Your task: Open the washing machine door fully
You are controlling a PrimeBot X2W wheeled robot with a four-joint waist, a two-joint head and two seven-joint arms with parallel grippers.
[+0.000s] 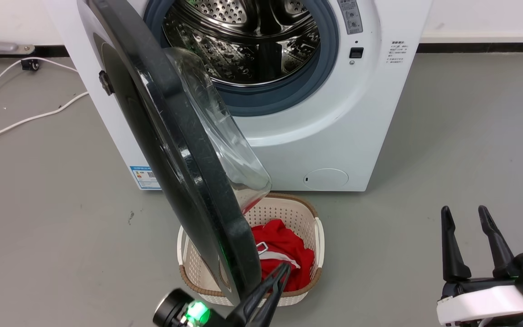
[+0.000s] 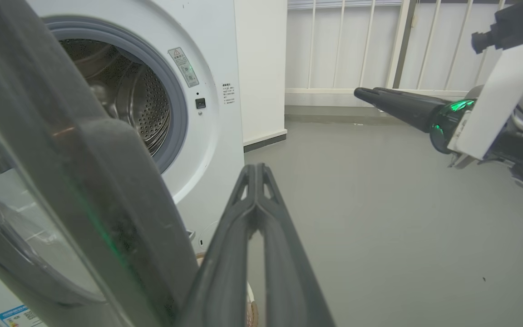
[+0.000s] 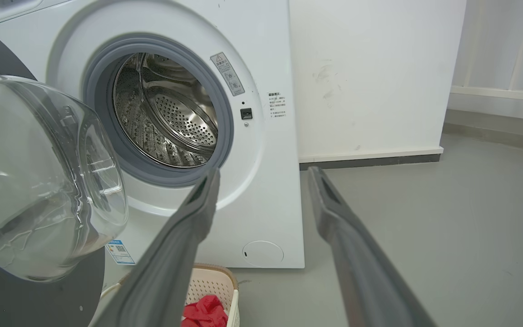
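Note:
The washing machine (image 1: 334, 122) stands at the top of the head view with its steel drum (image 1: 252, 41) exposed. The washing machine door (image 1: 161, 136) is swung out, its black rim edge-on toward me and its glass bowl (image 1: 225, 131) facing right. My left gripper (image 1: 284, 268) is shut on nothing, just right of the door's lower rim on the inner side; contact is unclear. In the left wrist view the door (image 2: 84, 195) lies right beside the shut left gripper (image 2: 255, 169). My right gripper (image 1: 464, 211) stands open and apart at the lower right, with the right gripper (image 3: 266, 175) pointing at the machine (image 3: 270, 190).
A cream laundry basket (image 1: 307, 213) with red clothing (image 1: 284, 250) sits on the floor under the door's lower edge. White cables (image 1: 25, 120) run across the grey floor at the left. The right gripper (image 2: 363, 93) shows at the upper right of the left wrist view.

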